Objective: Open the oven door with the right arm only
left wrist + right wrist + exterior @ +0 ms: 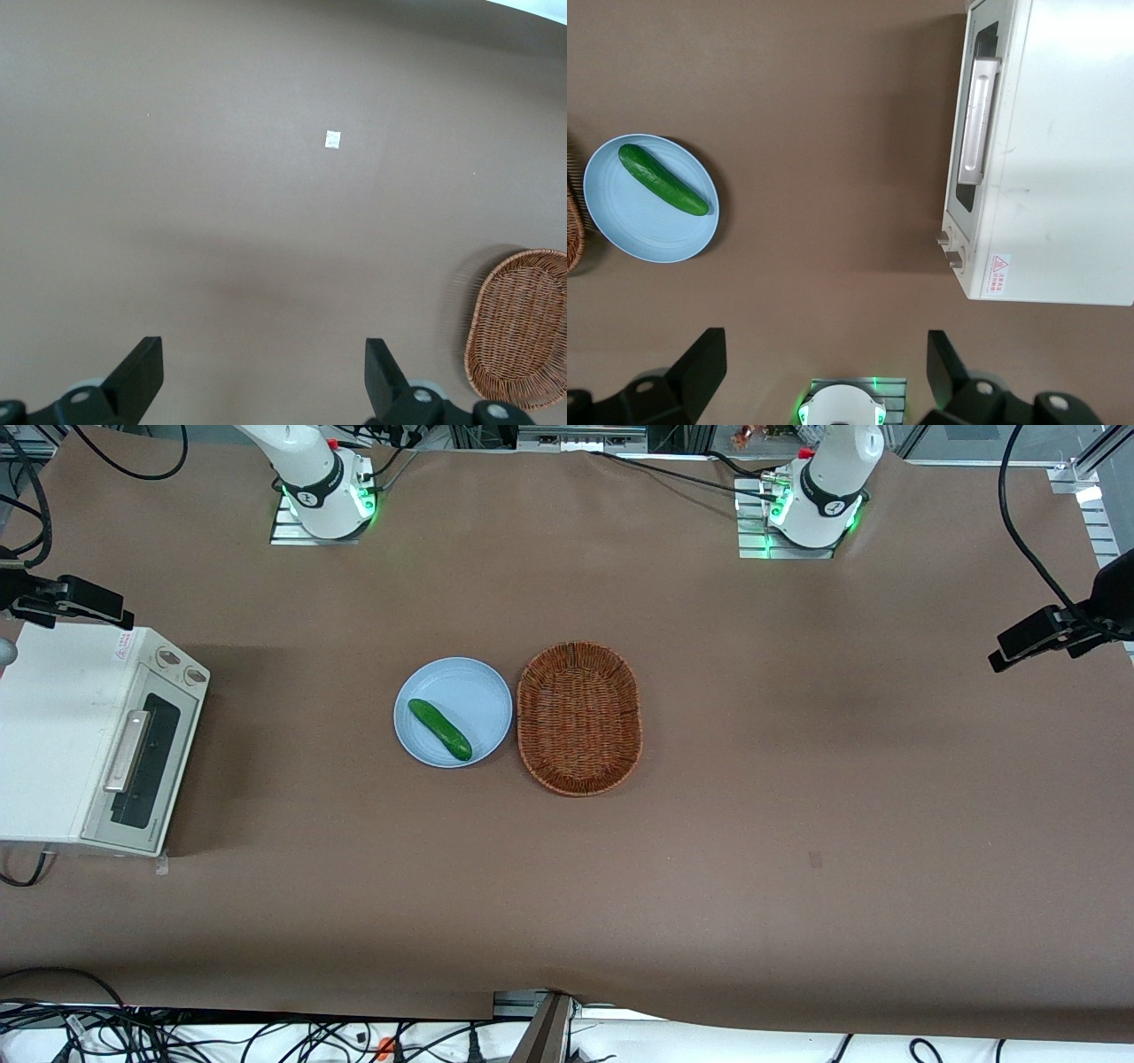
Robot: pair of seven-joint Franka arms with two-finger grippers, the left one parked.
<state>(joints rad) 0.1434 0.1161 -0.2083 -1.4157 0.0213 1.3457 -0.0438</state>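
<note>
Front view, overhead on the brown table (709,868). The cream-white toaster oven (53,735) stands at the working arm's end of the table, at mid-height on the frame's edge. The oven door (142,762) is shut and flush with the oven body, and it faces the centre of the table. Its dark glass window lies beneath the silver bar handle (128,751), which runs along the door's length. Two round knobs (182,667) sit on the panel beside the door, on the end farther from the front camera.

The right arm (323,483) rises from its base at the upper edge of the frame. Its gripper (824,341) hangs high above the table, near the oven's knob end and clear of the door and handle. In the right wrist view the two black fingers (704,363) stand spread wide apart, with nothing held between them.

In the middle of the frame a light blue plate (461,691) carries a green cucumber (439,729) lying diagonally. An oval wicker basket (578,717) lies just beside the plate, toward the parked arm's end.
</note>
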